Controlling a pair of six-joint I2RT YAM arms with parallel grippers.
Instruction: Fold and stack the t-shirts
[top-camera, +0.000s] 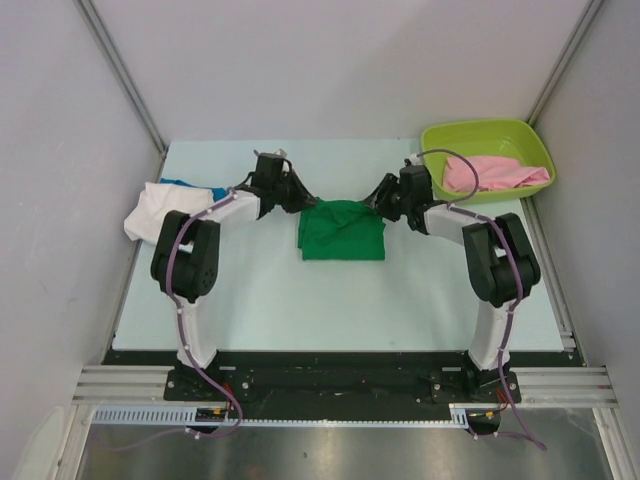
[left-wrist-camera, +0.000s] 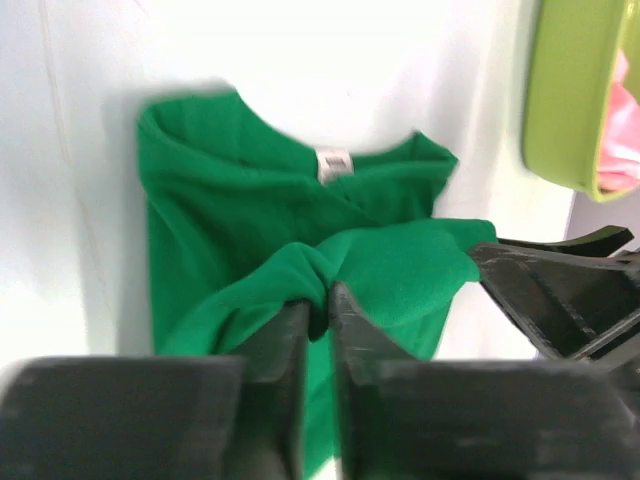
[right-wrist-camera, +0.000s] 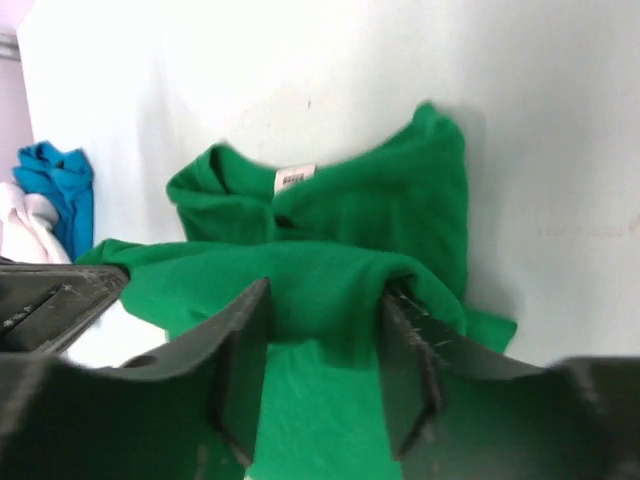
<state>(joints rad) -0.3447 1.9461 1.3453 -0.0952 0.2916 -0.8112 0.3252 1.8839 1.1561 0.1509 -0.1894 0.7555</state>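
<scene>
The bright green t-shirt (top-camera: 340, 235) lies partly folded in the middle of the table, its collar label up in the left wrist view (left-wrist-camera: 230, 200). My left gripper (top-camera: 296, 196) is at its far left edge, shut on a raised fold of the green cloth (left-wrist-camera: 320, 300). My right gripper (top-camera: 380, 196) is at the far right edge with its jaws apart (right-wrist-camera: 325, 300); the green shirt (right-wrist-camera: 400, 190) drapes over one fingertip (right-wrist-camera: 405, 300). The white t-shirt (top-camera: 150, 210) and the blue t-shirt (top-camera: 190, 184) lie bunched at the left. The pink t-shirt (top-camera: 495, 172) lies in the tub.
The lime-green plastic tub (top-camera: 480, 128) stands at the far right corner and shows in the left wrist view (left-wrist-camera: 560, 90). Grey walls close in the table on the left, back and right. The two grippers are close together over the green shirt.
</scene>
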